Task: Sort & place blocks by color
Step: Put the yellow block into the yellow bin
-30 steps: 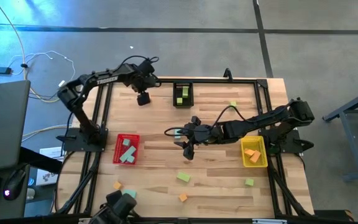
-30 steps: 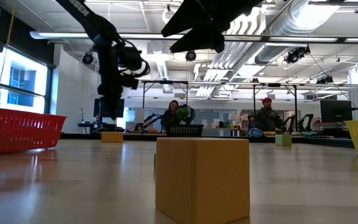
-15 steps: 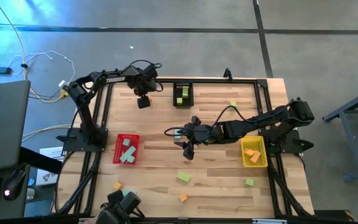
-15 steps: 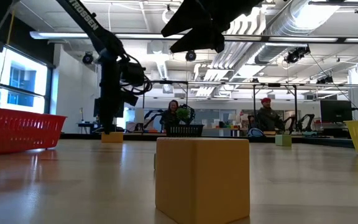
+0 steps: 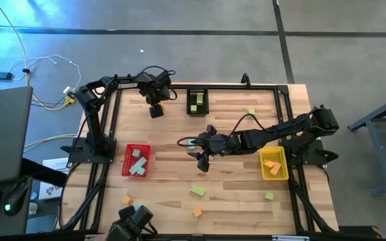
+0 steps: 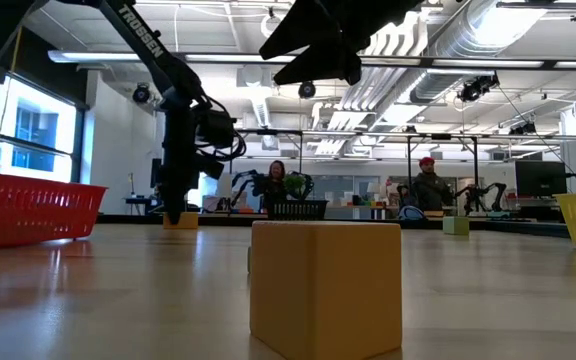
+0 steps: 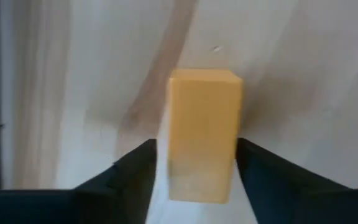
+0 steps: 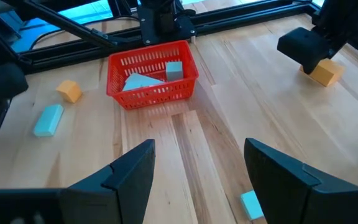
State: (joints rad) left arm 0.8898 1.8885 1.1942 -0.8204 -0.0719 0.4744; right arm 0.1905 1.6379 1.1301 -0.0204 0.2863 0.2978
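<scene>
A small orange block [image 7: 204, 134] lies flat on the table near its far left corner. My left gripper [image 7: 196, 149] points straight down over it, open, with one finger on each side of the block; it also shows in the high view [image 5: 156, 111] and the low view [image 6: 175, 208]. My right gripper [image 5: 203, 158] hangs open over the table's middle, nothing between its fingers [image 8: 199, 149]. Loose blocks lie near the front: green [image 5: 198, 191], orange [image 5: 197, 212], green [image 5: 268, 196], orange [image 5: 126, 199]. My left gripper's fingers stand close against the block's two long sides [image 7: 235, 149], coming from above and lying across it. One finger looks to be at the block, the other shows a thin gap. I cannot tell whether they touch. The block rests on the table.
A red bin [image 5: 127, 161] with teal blocks stands at the left, a black bin [image 5: 197, 92] with green blocks at the far edge, a yellow bin [image 5: 281, 166] with orange blocks at the right. A green block [image 5: 251, 112] lies far right. A black frame borders the table.
My left gripper has come down onto the orange block at the far left, staying pointed downward. The block has kept its place.
</scene>
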